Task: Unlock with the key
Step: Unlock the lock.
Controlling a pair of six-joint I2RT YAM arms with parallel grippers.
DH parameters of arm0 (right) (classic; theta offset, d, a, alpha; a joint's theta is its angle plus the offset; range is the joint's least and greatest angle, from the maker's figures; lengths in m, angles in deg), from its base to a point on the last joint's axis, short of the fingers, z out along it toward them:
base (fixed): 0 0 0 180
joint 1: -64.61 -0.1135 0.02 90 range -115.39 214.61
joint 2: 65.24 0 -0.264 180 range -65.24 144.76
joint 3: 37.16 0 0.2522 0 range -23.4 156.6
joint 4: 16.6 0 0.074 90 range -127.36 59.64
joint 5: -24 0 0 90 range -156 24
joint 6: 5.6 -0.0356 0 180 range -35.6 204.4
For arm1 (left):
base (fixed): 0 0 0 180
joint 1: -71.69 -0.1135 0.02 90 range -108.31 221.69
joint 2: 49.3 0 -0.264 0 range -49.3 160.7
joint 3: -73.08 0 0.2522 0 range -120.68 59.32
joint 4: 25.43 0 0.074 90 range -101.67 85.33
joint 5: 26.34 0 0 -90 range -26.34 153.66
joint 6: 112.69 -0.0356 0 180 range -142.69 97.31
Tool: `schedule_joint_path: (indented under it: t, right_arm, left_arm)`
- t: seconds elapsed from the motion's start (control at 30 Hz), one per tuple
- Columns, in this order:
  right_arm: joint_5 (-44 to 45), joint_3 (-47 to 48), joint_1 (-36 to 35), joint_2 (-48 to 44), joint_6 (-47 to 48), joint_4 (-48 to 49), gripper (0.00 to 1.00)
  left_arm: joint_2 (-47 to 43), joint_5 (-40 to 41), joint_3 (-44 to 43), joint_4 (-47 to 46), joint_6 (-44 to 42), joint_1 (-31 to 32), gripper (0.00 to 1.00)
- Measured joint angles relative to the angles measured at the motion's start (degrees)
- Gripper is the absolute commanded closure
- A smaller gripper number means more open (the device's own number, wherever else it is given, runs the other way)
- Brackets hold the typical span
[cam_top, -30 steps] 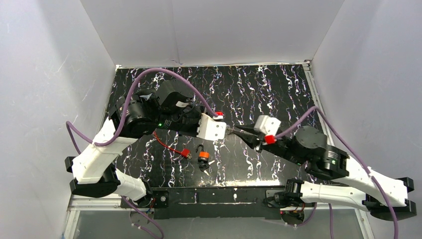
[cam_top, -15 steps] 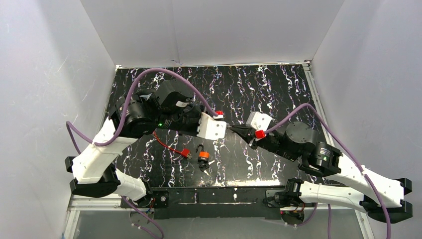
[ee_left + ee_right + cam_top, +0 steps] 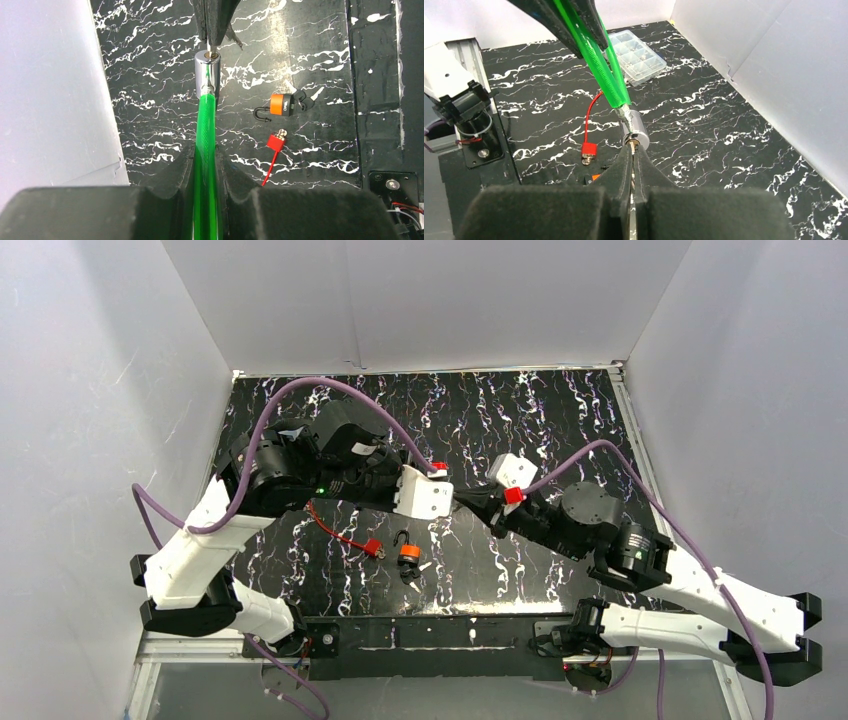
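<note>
Cable lock and key meet in mid-air above the desk [image 3: 560, 410], about midway across it, where my two arms come in nose to nose from either side. My left claw [image 3: 206, 156] is pinched on the green cable [image 3: 206, 130] and holds it pointing straight away from my left wrist. The cable ends in the chrome cylinder [image 3: 207, 75], which sits clear of that claw's tips, out at the far end of the visible cable.

My right claw [image 3: 633, 150] comes at the same cylinder from the opposite end. Its fingers are pressed together with the key [image 3: 633, 145] nipped between them. Only a sliver of metal shows at their tips, and it runs into the open face of the cylinder. How deep it is seated I cannot tell.

What matters for the next move is the line-up. From my right wrist the cylinder lies dead ahead, just at my fingertips. Its long axis runs close to the axis of my claw but leans a little up and to the left, following the slant of the cable. I judge that the turn has to be a roll of my right wrist about that axis while my left claw braces the cable. Any sideways drift would lever the key against the keyway. My right arm is the one on the key, and my left only steadies.

Down on the desk, well apart from all this, lie an orange padlock [image 3: 281, 105] and a small red connector [image 3: 275, 141] on a red wire.
</note>
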Motion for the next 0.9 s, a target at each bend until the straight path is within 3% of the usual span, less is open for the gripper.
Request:
schedule_joint_path:
  t: [0.6,0.9]
  right_arm:
    - [3.5,-7.3,3.7,-0.2,-23.9,12.6,0.99]
    - [4.0,-6.1,7.7,0.7,-36.9,10.1,0.99]
  left_arm:
    - [0.2,2.9,-0.4,1.1,-0.6,0.1,1.00]
    - [0.9,3.8,-0.9,-0.3,-0.9,0.5,1.00]
